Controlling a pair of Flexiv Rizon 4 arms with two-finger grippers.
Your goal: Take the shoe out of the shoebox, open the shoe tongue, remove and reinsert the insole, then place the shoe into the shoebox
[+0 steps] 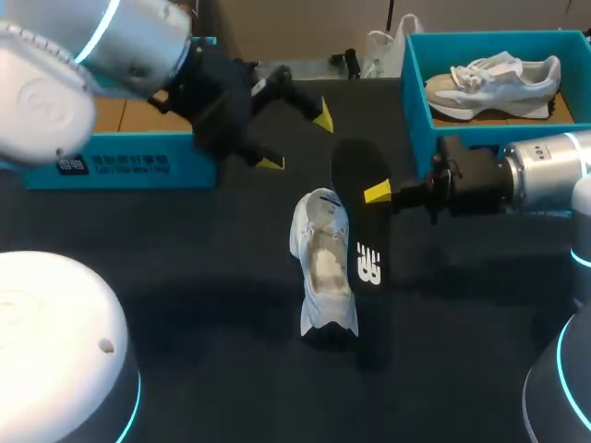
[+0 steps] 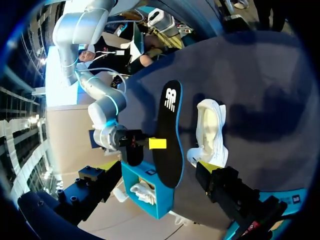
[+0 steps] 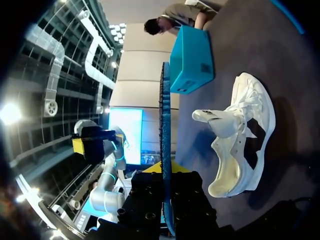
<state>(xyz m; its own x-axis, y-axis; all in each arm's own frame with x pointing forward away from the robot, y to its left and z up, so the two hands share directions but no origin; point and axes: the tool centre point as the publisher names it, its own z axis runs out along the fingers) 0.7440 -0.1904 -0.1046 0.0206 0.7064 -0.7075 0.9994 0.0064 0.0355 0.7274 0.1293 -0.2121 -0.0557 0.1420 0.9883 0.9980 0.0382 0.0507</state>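
Right end effector [image 1: 375, 193] pinching insole [image 1: 363, 226], left end effector [image 1: 297, 140] spread, shoe [image 1: 321, 263] edge hidden

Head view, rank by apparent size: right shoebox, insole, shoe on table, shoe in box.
1. shoebox
2. insole, though it is lifted nearer the camera, so unsure
3. shoe on table and shoe in box look alike; not ranked

- Dark, near-black table [image 1: 185, 240], pretty plain surface.
- 1 white shoe [image 1: 325, 263] sits about mid-table, on its sole with the opening facing up.
- Teal shoebox [image 1: 413, 101] is on the far right, lid off.
- Another teal box [image 1: 120, 166] sits far left, well apart from the shoe.
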